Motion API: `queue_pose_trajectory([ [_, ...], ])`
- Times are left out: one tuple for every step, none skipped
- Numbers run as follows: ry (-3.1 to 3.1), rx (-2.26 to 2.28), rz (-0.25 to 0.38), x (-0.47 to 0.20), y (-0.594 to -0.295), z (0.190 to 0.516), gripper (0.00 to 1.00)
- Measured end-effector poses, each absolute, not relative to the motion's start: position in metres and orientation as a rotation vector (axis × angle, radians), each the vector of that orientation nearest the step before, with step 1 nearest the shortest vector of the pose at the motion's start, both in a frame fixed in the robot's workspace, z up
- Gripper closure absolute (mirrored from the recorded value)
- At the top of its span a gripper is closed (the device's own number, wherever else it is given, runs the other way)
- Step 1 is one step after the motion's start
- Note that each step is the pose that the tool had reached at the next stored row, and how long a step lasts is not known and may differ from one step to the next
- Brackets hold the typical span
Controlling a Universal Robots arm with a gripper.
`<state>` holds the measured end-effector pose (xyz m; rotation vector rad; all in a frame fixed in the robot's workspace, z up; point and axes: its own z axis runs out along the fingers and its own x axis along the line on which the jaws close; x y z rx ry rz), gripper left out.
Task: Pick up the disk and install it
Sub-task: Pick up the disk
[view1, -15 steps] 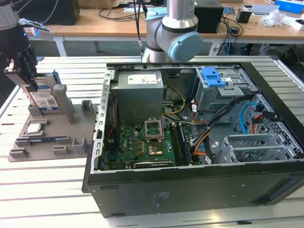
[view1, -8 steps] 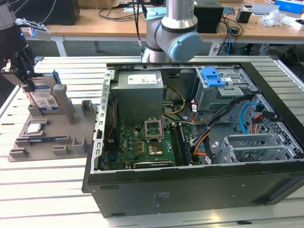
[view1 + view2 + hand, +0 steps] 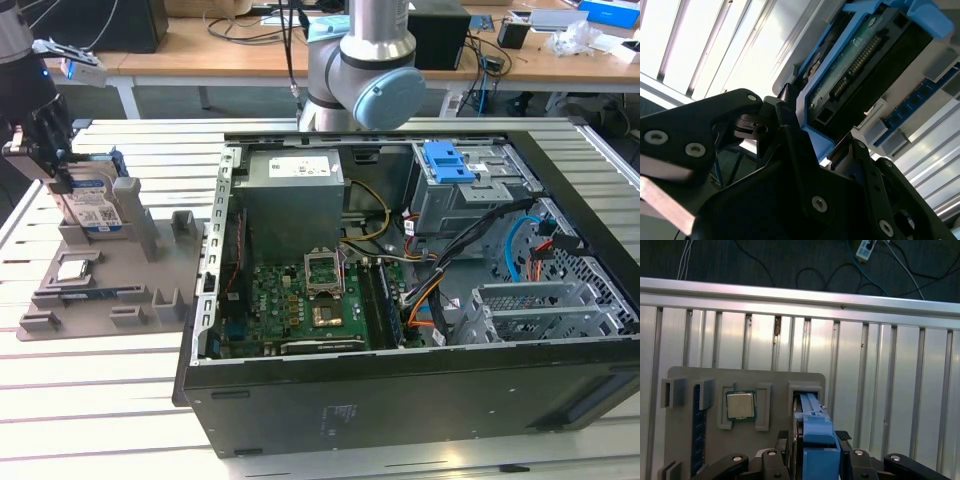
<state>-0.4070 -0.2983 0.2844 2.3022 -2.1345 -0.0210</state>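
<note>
The disk (image 3: 97, 212) stands on edge in a slot of the grey holder tray (image 3: 150, 262) at the exterior view's left, its white-and-blue label facing out. My gripper (image 3: 60, 180) comes down on it from above. In the first wrist view its blue frame edge (image 3: 816, 432) sits between my two black fingers (image 3: 784, 439), which press against its sides. The second wrist view shows the disk's green circuit-board underside (image 3: 857, 57) with my gripper (image 3: 815, 137) shut round its blue frame. The disk still sits in the slot.
A square silver processor chip (image 3: 741, 405) and a blue memory strip (image 3: 697, 430) lie in the holder tray (image 3: 745, 382). The open computer case (image 3: 400, 420) takes up the middle of the slatted table, with a blue bracket (image 3: 447, 160) on its drive cage. The arm's base (image 3: 355, 70) stands behind.
</note>
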Motion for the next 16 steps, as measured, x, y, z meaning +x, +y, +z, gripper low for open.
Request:
queue_pose_trajectory([
  [-2.134, 2.302, -0.021, -0.4070, -0.2983, 0.2842, 0.52],
  [-2.134, 2.302, -0.021, -0.4070, -0.2983, 0.2842, 0.52],
  [-2.135, 2.302, -0.021, -0.4070, -0.2983, 0.2840, 0.52],
  [-2.135, 2.302, -0.021, -0.4070, -0.2983, 0.2839, 0.52],
  [-2.135, 2.302, -0.021, -0.4070, -0.2983, 0.2839, 0.52],
  [-2.135, 2.302, -0.021, -0.4070, -0.2983, 0.2838, 0.53],
  [-2.135, 2.302, -0.021, -0.4070, -0.2983, 0.2838, 0.63],
  [-2.135, 2.302, -0.021, -0.4070, -0.2983, 0.2837, 0.63],
  [-2.135, 2.302, -0.021, -0.4070, -0.2983, 0.2837, 0.63],
  [-2.135, 2.302, -0.021, -0.4070, -0.2983, 0.2836, 0.63],
  [-2.135, 2.302, -0.021, -0.4070, -0.2983, 0.2836, 0.63],
  [-2.135, 2.302, -0.021, -0.4070, -0.2983, 0.2835, 0.63],
  [-2.135, 2.302, -0.021, -0.4070, -0.2983, 0.2835, 0.63],
  [-2.135, 2.302, -0.021, -0.4070, -0.2983, 0.2835, 0.63],
  [-2.135, 2.302, -0.021, -0.4070, -0.2983, 0.2834, 0.63],
  [-2.135, 2.302, -0.021, -0.4070, -0.2983, 0.2834, 0.63],
])
